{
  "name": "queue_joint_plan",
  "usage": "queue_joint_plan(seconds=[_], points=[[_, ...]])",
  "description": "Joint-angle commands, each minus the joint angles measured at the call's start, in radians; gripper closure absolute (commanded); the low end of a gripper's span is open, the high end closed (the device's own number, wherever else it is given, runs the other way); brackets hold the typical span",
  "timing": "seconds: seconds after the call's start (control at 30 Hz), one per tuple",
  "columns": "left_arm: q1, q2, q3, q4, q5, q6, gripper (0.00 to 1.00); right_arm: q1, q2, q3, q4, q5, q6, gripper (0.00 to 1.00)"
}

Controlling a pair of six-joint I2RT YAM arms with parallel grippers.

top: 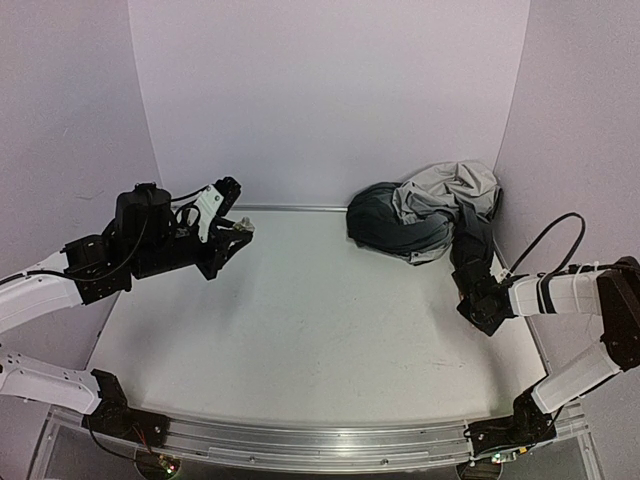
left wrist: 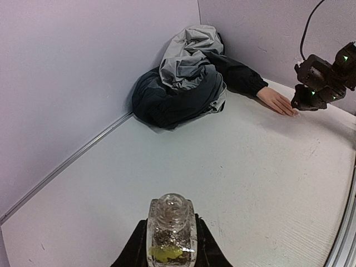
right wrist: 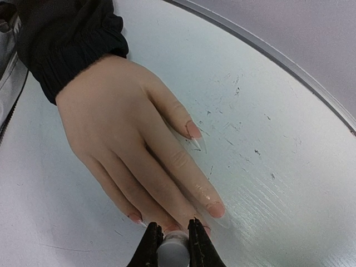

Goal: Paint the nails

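nails (right wrist: 216, 209) just ahead of right pincer (right wrist: 173, 235), clamped on white cap (right wrist: 173, 251): stroke lightly along each; left pincer (left wrist: 171, 247) grips clear bottle (left wrist: 171, 214).

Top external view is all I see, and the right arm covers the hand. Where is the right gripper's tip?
Observer: The right wrist camera shows the right gripper at the nails of the middle digits. The hand lies palm down.
Operator: Is it holding anything?
Observer: Yes, it is shut on a small white cap. Whatever is under the cap is hidden.
Operator: And the left side?
Observer: The left gripper grips a clear bottle with no cap on its neck and something yellow-green low inside.
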State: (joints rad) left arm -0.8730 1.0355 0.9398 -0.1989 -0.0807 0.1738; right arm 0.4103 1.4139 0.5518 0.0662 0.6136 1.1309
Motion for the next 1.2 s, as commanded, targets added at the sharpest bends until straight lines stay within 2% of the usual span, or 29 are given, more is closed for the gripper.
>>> queue_joint_plan(seconds=[0.0,0.57,0.8,1.17], points=[[0.006,-0.031,-0.001,0.065,0.008,-0.016,1.00,-0.003,-0.009,0.001,-0.066,0.017,0.016,1.00],[0.006,-0.035,-0.005,0.064,0.010,-0.020,1.00,-0.004,-0.027,0.001,-0.091,0.002,-0.002,1.00],[0.006,-0.036,-0.004,0.064,0.010,-0.018,1.00,-0.003,-0.081,-0.025,-0.076,-0.010,-0.039,1.00],[0.006,-0.034,-0.003,0.065,0.010,-0.018,1.00,-0.003,-0.190,-0.076,0.029,-0.017,-0.094,1.00]])
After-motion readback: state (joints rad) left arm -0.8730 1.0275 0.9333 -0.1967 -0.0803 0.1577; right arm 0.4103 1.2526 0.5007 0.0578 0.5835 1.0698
